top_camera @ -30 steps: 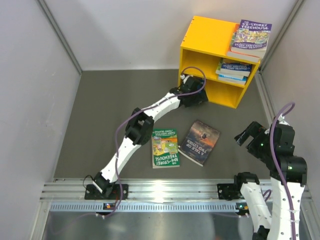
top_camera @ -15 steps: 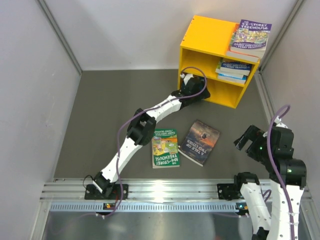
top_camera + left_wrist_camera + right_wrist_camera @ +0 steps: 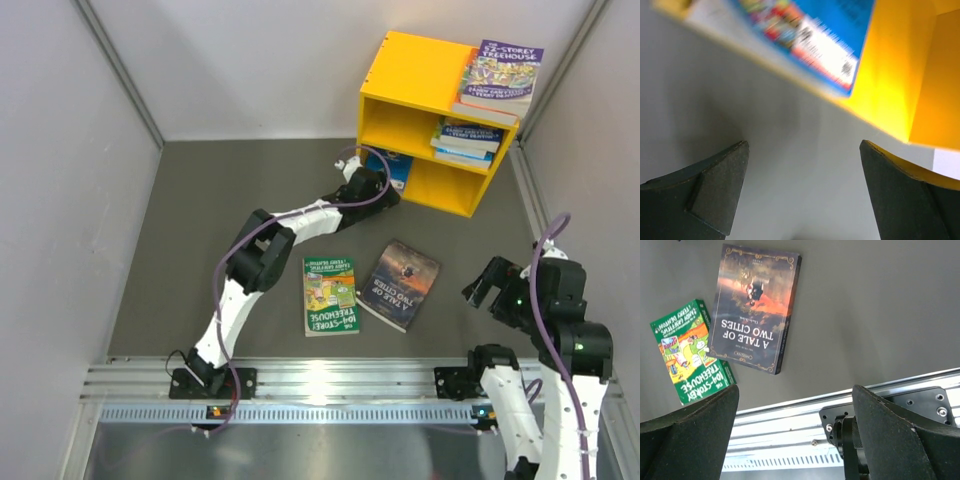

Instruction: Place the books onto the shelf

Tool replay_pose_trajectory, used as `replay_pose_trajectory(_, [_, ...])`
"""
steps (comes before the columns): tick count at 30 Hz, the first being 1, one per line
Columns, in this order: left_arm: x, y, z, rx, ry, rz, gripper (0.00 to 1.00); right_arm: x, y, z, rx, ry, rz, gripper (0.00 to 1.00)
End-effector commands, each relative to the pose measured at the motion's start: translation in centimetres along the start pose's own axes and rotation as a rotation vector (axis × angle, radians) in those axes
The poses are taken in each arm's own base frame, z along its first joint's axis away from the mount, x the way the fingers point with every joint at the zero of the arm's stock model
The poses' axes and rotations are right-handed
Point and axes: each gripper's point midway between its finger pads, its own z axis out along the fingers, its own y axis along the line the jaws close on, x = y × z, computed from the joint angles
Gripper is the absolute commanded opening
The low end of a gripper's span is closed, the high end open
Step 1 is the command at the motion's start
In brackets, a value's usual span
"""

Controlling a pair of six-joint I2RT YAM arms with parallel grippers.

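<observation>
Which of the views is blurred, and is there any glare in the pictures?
Left wrist view: blurred, the print on the blue book in the yellow shelf is unreadable. Right wrist view: sharp, the title on the dark book reads clearly. Top view: sharp, with a bright glare patch on the metal rail.

"a tale of two cities" is read, upside down, on the dark book [image 3: 755, 305] ahead of the right gripper [image 3: 795, 390]. "104-storey treehouse" is printed on the green book [image 3: 690, 352] beside it. "52-storey treehouse" is shown on the purple book [image 3: 498, 75] atop the shelf [image 3: 410, 65]. the print on the blue book [image 3: 810, 30] ahead of the left gripper [image 3: 803, 143] is too blurred to be read.
</observation>
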Motion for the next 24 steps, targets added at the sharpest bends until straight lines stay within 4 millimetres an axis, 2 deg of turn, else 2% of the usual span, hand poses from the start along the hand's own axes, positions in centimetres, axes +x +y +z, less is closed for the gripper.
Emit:
replay_pose_trajectory(1, [-1.1, -0.1, -4.2, -0.018, 0.019, -0.009, 0.98, 0.2, 0.7, 0.3, -0.049, 0.004, -0.024, 0.94])
replay_pose_trajectory(3, [-0.7, 0.0, -5.9, -0.021, 0.055, 0.003, 0.98, 1.3, 0.8, 1.3, -0.061, 0.062, -0.001, 0.94])
replay_pose_trajectory(4, [-0.7, -0.1, -7.5, -0.013, 0.071, 0.020, 0.98, 1.6, 1.0, 1.8, -0.071, 0.081, 0.010, 0.93])
replay_pose_trajectory(6, [0.2, -0.1, -9.3, 0.002, 0.131, 0.040, 0.97, 3.5, 1.3, 3.4, -0.100, 0.172, 0.069, 0.91])
replay_pose_trajectory(7, [1.1, 0.3, -10.9, -0.004, 0.194, 0.063, 0.97, 4.2, 1.9, 4.4, -0.141, 0.201, 0.092, 0.90])
replay_pose_trajectory(9, [3.2, 0.5, -12.6, 0.001, 0.310, 0.073, 0.97, 4.4, 2.6, 5.1, -0.174, 0.210, 0.153, 0.89])
replay_pose_trajectory(10, [4.6, 1.7, -13.8, -0.042, 0.381, 0.081, 0.97, 4.4, 2.8, 5.5, -0.180, 0.210, 0.173, 0.90])
replay_pose_trajectory(11, [5.7, 1.9, -14.4, -0.042, 0.417, 0.088, 0.97, 4.3, 2.9, 6.4, -0.184, 0.204, 0.207, 0.90])
replay_pose_trajectory(12, [7.1, 2.9, -15.2, -0.061, 0.455, 0.091, 0.97, 4.5, 2.8, 6.9, -0.181, 0.211, 0.222, 0.90])
replay_pose_trajectory(17, [12.7, 4.4, -17.8, -0.087, 0.608, 0.121, 0.98, 6.2, 2.5, 10.8, -0.176, 0.276, 0.340, 0.89])
replay_pose_trajectory(18, [13.6, 5.4, -18.0, -0.118, 0.626, 0.135, 0.99, 6.3, 2.6, 11.3, -0.182, 0.276, 0.357, 0.89])
replay_pose_trajectory(19, [14.3, 6.2, -18.2, -0.147, 0.642, 0.143, 0.99, 7.3, 2.2, 12.1, -0.172, 0.300, 0.381, 0.89])
replay_pose_trajectory(20, [15.0, 6.9, -18.3, -0.169, 0.663, 0.142, 0.99, 7.4, 2.2, 12.6, -0.170, 0.302, 0.410, 0.89])
replay_pose_trajectory(21, [15.8, 8.4, -18.6, -0.213, 0.691, 0.135, 0.99, 7.1, 2.3, 13.1, -0.177, 0.291, 0.416, 0.89])
replay_pose_trajectory(24, [17.4, 9.2, -19.0, -0.203, 0.726, 0.110, 0.99, 7.0, 1.7, 14.1, -0.138, 0.283, 0.411, 0.89])
